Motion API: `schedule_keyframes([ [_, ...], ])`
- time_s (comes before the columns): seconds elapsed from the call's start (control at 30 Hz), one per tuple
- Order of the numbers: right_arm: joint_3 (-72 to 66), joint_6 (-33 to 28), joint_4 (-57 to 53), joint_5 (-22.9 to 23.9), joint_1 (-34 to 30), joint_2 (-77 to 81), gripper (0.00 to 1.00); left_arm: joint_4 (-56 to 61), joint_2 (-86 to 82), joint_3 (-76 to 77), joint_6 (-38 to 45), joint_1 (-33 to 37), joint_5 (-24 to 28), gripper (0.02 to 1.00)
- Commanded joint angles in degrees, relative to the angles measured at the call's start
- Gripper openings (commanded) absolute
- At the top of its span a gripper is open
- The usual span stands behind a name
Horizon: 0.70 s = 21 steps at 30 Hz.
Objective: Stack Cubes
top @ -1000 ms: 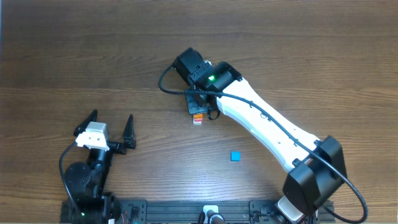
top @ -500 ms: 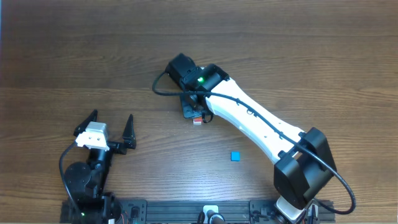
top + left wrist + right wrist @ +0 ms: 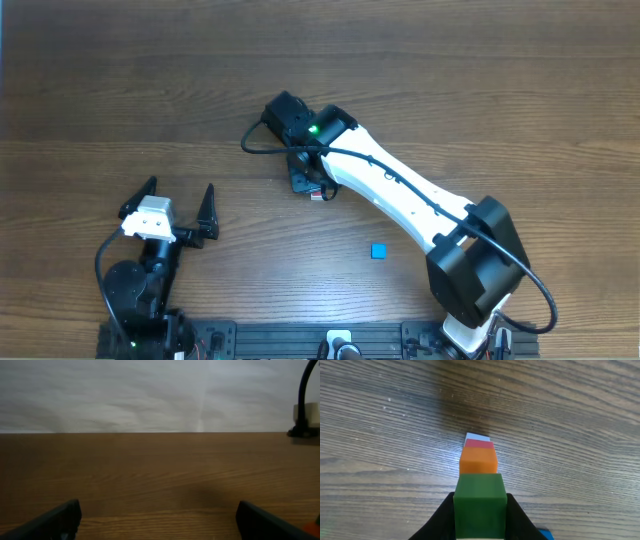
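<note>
Right pincer [image 3: 480, 512] is clenched on the green cube [image 3: 480, 494], which it holds over the stack of an orange cube [image 3: 478, 461], a red cube [image 3: 480, 444] and a white cube [image 3: 478, 437] at the bottom. Compared with a second ago, the right arm [image 3: 400, 195] sits swung farther to the left in the top view. Its wrist now covers more of the stack [image 3: 318, 194], which itself keeps its place on the bench [image 3: 500, 90]. That shift reads as lining the green cube up with the column beneath it. In the right wrist view the green cube looks roughly in line with the orange one, though I cannot tell whether the two faces touch yet.

For the task, this means the fourth cube is about to be set down but is not yet let go. Any sideways nudge now could topple the three below.

A blue cube [image 3: 378, 251] lies alone on the bench, well apart from the stack, probably the next to fetch. Left pincer [image 3: 180, 186] is parked near its base with the jaws spread wide and nothing between them, unchanged over the second.
</note>
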Motion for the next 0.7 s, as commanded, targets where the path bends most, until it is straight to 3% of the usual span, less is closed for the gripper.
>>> schedule_keyframes([
  [0.03,0.3,1.0,0.2,-0.1,0.2,0.9,0.012,0.0,-0.4,-0.3,0.8,-0.2,0.5,1.0],
  [0.7,0.3,1.4,1.5,0.3,0.2,1.0,0.009,0.0,-0.4,-0.3,0.8,-0.2,0.5,0.998],
])
